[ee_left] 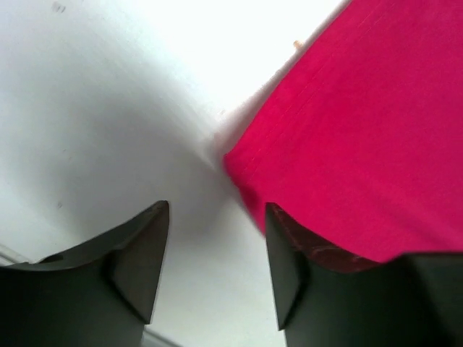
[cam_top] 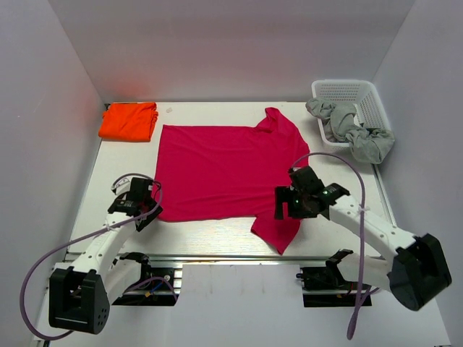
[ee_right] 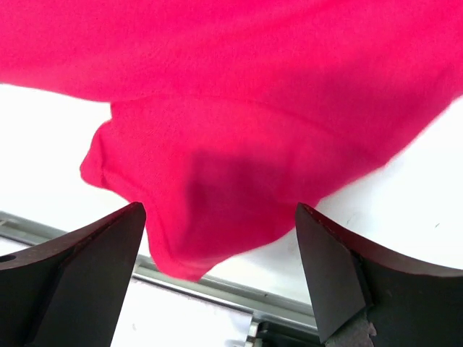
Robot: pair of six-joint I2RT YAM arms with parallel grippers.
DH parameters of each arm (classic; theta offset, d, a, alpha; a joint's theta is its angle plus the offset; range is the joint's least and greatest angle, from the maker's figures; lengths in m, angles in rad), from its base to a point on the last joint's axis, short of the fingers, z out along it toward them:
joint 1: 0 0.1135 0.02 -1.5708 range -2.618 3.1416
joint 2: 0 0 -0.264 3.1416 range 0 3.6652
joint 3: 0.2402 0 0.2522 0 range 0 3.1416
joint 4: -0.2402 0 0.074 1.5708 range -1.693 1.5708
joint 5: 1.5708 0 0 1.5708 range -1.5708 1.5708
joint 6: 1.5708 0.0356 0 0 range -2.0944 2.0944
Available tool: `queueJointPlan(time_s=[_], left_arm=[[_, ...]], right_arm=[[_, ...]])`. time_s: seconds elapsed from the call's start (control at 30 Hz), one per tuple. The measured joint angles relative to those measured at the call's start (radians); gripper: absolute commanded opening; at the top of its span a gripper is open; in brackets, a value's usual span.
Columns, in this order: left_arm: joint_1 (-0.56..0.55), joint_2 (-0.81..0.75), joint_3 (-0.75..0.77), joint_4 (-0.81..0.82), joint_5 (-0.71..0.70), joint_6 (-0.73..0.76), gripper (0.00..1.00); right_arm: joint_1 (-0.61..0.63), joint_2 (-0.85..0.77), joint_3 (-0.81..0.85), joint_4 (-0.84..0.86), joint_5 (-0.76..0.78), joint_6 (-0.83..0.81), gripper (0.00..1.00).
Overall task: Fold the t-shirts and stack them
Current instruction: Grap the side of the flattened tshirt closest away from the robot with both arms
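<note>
Seeing the magenta-red t-shirt [cam_top: 217,170] spread flat across the middle of the white counter [cam_top: 210,231], one sleeve poking out far-right and another near-right. Not folded yet.

Logging the orange t-shirt [cam_top: 129,121] as a folded bundle in the far-left corner, just beside the magenta one's far-left corner. Can't tell whether touching.

Finding the left claw [cam_top: 148,212] low at the near-left corner of the magenta shirt. From its wrist view:
- fingers [ee_left: 137,260] apart, bare counter in the gap
- cloth corner just ahead of the tips
- right-hand finger overlapping the cloth edge
- nothing clamped as far as visible

Finding the right claw [cam_top: 283,205] over the near-right sleeve. From its wrist view:
- jaws spread wide
- sleeve lying on the counter beneath the gap
- sleeve tip reaching the metal rail at the near edge
- no pinch on the cloth

Also noting a white basket [cam_top: 362,90] at far right, with grey cloth [cam_top: 354,134] draped over its near rim and spilling onto the counter, close beside the magenta shirt but well apart from the orange one.
</note>
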Motion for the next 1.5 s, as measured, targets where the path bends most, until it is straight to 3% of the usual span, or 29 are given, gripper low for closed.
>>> queueJointPlan(time_s=[0.07, 0.2, 0.27, 0.3, 0.37, 0.4, 0.57, 0.67, 0.7, 0.77, 0.87, 1.2, 1.5], left_arm=[[0.0, 0.001, -0.002, 0.028, -0.003, 0.0, 0.55], [0.0, 0.052, -0.011, 0.092, -0.003, 0.006, 0.49], [0.0, 0.095, -0.017, 0.123, -0.003, 0.01, 0.38], [0.0, 0.114, -0.019, 0.134, -0.003, 0.011, 0.25], [0.0, 0.144, -0.024, 0.161, 0.003, 0.014, 0.11], [0.0, 0.156, -0.026, 0.171, 0.006, 0.016, 0.0], [0.001, 0.169, -0.027, 0.193, 0.019, 0.029, 0.0], [0.001, 0.143, -0.033, 0.197, 0.023, 0.029, 0.0], [0.001, 0.129, -0.035, 0.197, 0.024, 0.031, 0.0], [0.001, 0.101, -0.035, 0.197, 0.024, 0.034, 0.0], [0.001, 0.069, -0.035, 0.196, 0.024, 0.037, 0.0], [0.001, 0.011, -0.034, 0.127, 0.024, 0.032, 0.0], [0.001, -0.032, -0.027, 0.096, 0.055, 0.026, 0.0]], right_arm=[[0.006, -0.05, -0.025, -0.005, 0.0, 0.025, 0.85], [0.028, -0.093, -0.076, -0.019, -0.015, 0.054, 0.82], [0.046, -0.076, -0.093, -0.029, -0.039, 0.064, 0.8], [0.058, -0.065, -0.103, -0.028, -0.052, 0.068, 0.8], [0.085, -0.04, -0.116, -0.03, -0.08, 0.074, 0.79], [0.102, -0.026, -0.119, -0.031, -0.093, 0.075, 0.79], [0.172, 0.011, -0.122, -0.044, -0.117, 0.083, 0.75], [0.203, 0.022, -0.138, -0.049, -0.117, 0.098, 0.67], [0.211, 0.031, -0.144, -0.051, -0.116, 0.106, 0.56], [0.227, 0.047, -0.15, -0.053, -0.112, 0.118, 0.45], [0.249, 0.062, -0.15, -0.052, -0.087, 0.161, 0.0], [0.279, -0.108, -0.127, -0.145, -0.101, 0.2, 0.0], [0.299, -0.095, -0.066, -0.195, -0.099, 0.18, 0.0]])
